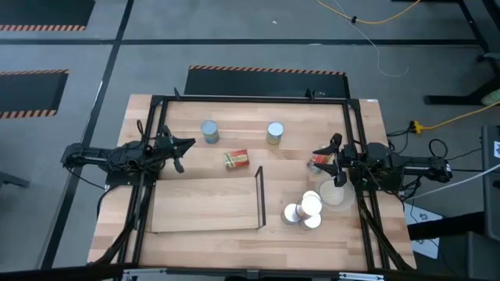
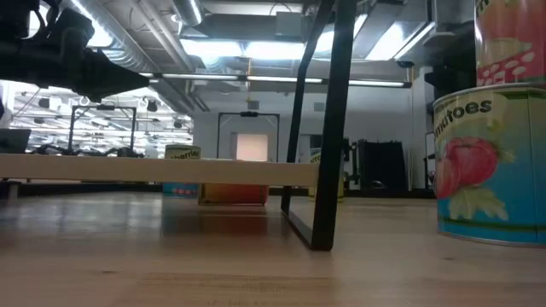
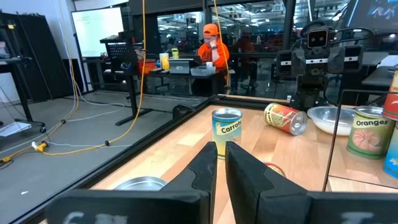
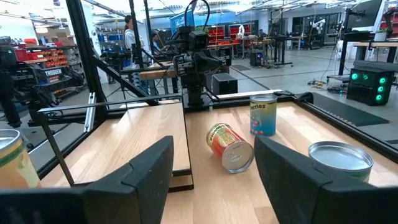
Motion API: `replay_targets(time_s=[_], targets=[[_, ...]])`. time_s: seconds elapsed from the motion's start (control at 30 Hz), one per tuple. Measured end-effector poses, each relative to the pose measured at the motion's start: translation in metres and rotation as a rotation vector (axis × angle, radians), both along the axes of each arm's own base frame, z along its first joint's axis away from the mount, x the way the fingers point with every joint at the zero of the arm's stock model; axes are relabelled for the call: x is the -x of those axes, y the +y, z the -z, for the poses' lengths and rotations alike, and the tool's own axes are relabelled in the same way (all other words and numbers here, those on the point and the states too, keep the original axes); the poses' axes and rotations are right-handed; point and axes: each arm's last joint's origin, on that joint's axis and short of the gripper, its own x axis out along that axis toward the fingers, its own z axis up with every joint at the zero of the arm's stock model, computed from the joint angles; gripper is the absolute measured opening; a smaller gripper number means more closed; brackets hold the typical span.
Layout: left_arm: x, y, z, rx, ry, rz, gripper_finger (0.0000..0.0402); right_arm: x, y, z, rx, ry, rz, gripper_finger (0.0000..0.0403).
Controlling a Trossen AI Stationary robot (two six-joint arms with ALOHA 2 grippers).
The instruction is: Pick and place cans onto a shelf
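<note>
The shelf point(image 1: 205, 205) is a pale board with a black frame point(image 1: 260, 197) at its right end. Two cans stand upright beyond it point(image 1: 209, 131) point(image 1: 274, 133). A red-and-yellow can point(image 1: 236, 159) lies on its side between them. Another can point(image 1: 318, 164) lies on its side just by my right gripper point(image 1: 326, 155), which is open and empty. Several cans point(image 1: 303, 211) stand clustered near the frame, some stacked. My left gripper point(image 1: 184, 145) is shut and empty, above the table by the left upright can.
A beige dish point(image 1: 336, 196) sits beside the can cluster, under the right arm. A black frame point(image 1: 250, 100) runs around the table's edges. In the low view a tomato can point(image 2: 490, 170) stands close, with another stacked on it. People show in the room beyond.
</note>
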Motion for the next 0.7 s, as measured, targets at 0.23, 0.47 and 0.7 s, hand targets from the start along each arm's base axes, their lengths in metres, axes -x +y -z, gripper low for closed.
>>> replay_targets(time_s=[0.23, 0.47, 0.7], targets=[[0.0000, 0.0000, 0.0000, 0.000, 0.000, 0.000, 0.0028, 0.0000, 0.0000, 0.0000, 0.000, 0.000, 0.000, 0.0229], [0.0000, 0.0000, 0.0000, 0.000, 0.000, 0.000, 0.0027, 0.0001, 0.0006, -0.0012, 0.048, -0.012, -0.020, 0.0229], [0.0000, 0.0000, 0.0000, 0.000, 0.000, 0.000, 0.0027, 0.0007, 0.0005, -0.0075, 0.047, -0.074, -0.014, 0.0229]])
